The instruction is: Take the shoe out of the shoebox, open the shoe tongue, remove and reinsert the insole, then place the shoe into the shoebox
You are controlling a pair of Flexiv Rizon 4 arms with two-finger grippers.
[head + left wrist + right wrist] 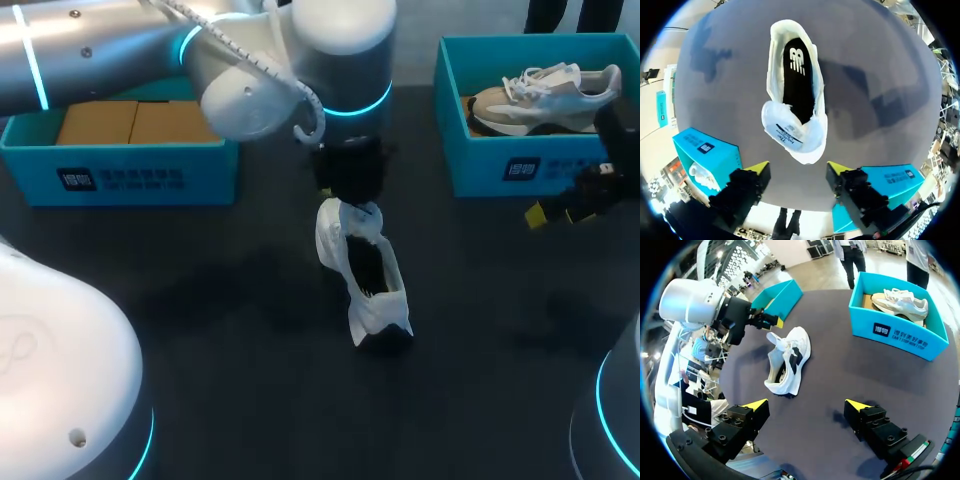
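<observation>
The left gripper point(799, 170) hangs directly over the white sneaker point(810, 107), its yellow-tipped fingers spread wide and, as far as this view shows, clear of the fabric. The sneaker lies on the dark table point(220, 330), outside both boxes. Its tongue point(790, 132) is folded toward the toe, so the black insole point(797, 80) shows inside. The right gripper point(806, 405) is likewise spread and holds nothing, near the right-hand teal shoebox point(480, 170), which contains a second sneaker point(545, 95). The left arm point(100, 50) crosses above the left-hand teal shoebox point(130, 175), hiding part of its cardboard insert point(130, 122).
</observation>
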